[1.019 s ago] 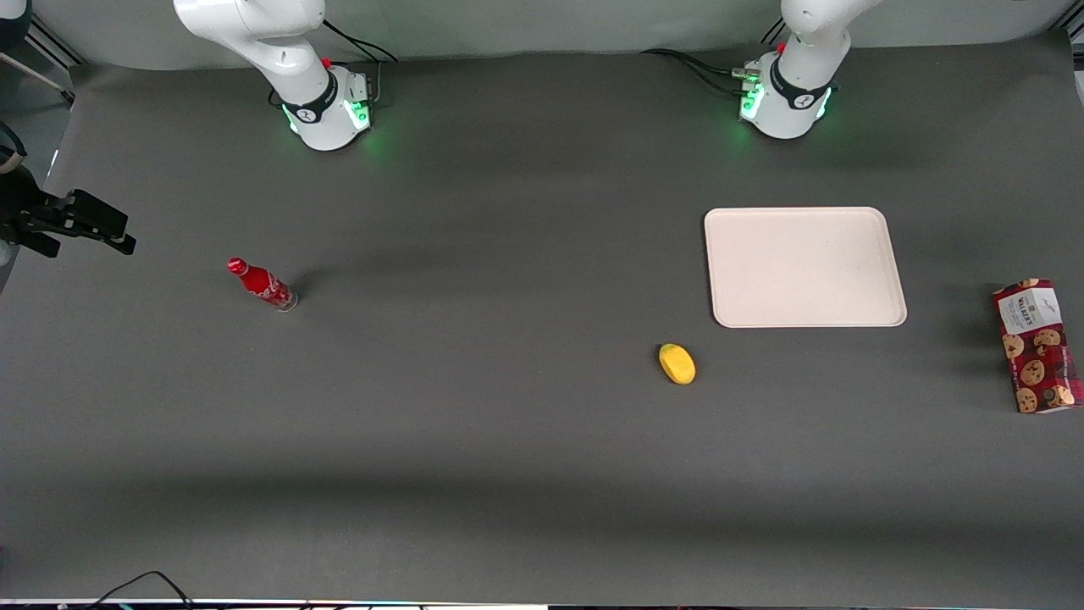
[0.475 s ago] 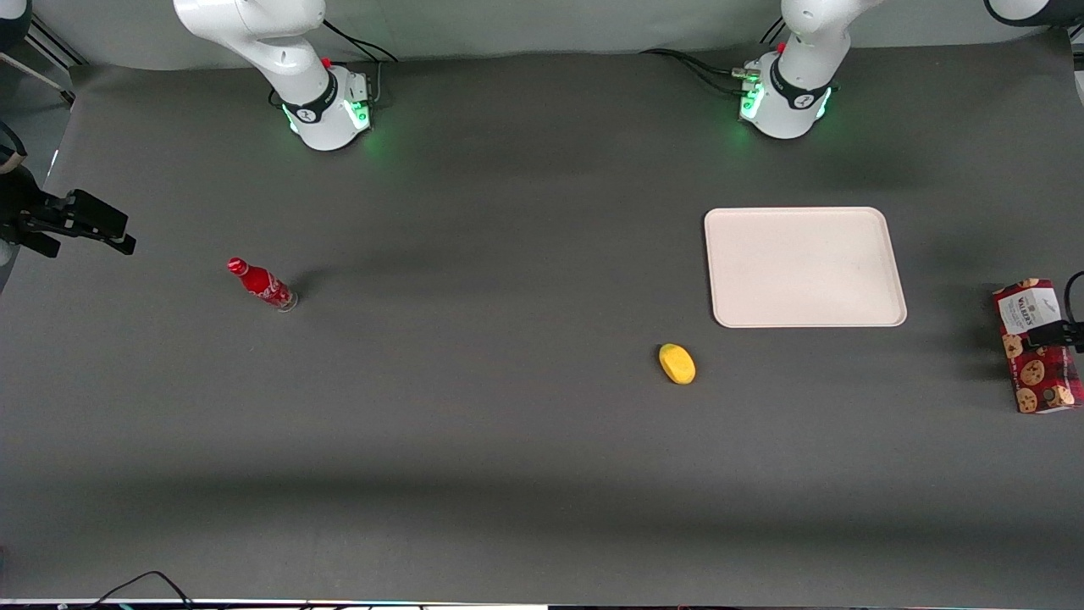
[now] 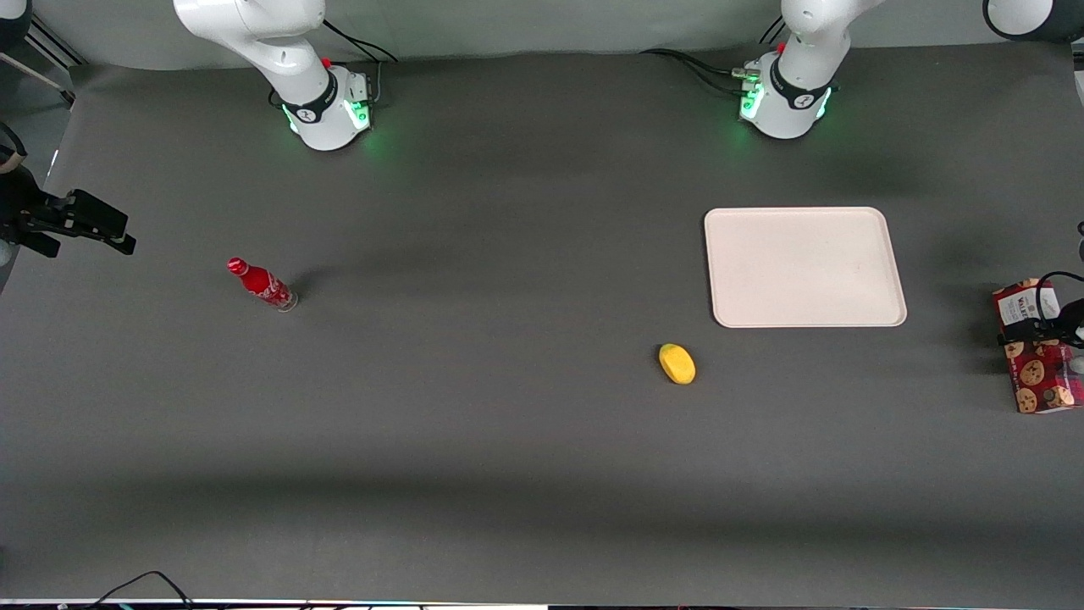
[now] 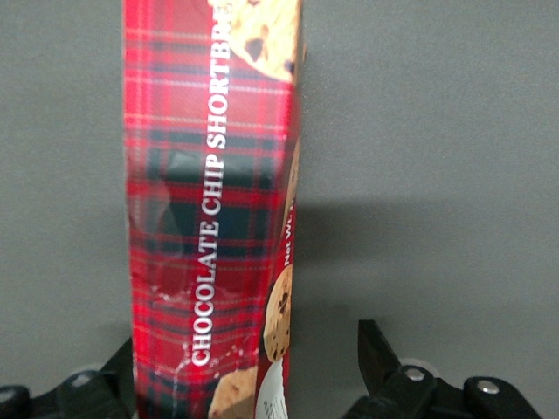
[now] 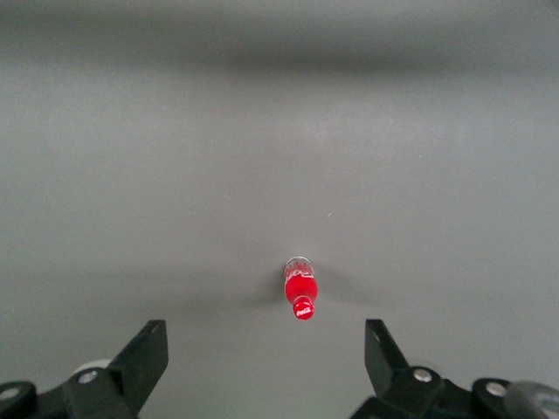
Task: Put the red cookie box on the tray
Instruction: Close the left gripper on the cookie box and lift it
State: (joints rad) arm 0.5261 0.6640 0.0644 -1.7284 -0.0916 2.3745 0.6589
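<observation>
The red cookie box lies on the dark table at the working arm's end, beside the tray and a little nearer the front camera. The cream-white tray holds nothing. My left gripper is down over the box near its white-label end. In the left wrist view the tartan box runs lengthwise between the gripper fingers. The gripper is open: one finger stands clear of the box with table showing between, while the other is close beside the box's edge.
A yellow fruit-like object lies on the table nearer the front camera than the tray. A small red bottle stands toward the parked arm's end. Bare table lies on both sides of the box.
The left gripper has come into the front view from the working arm's end and now sits over the box's label end. The box has not moved.
</observation>
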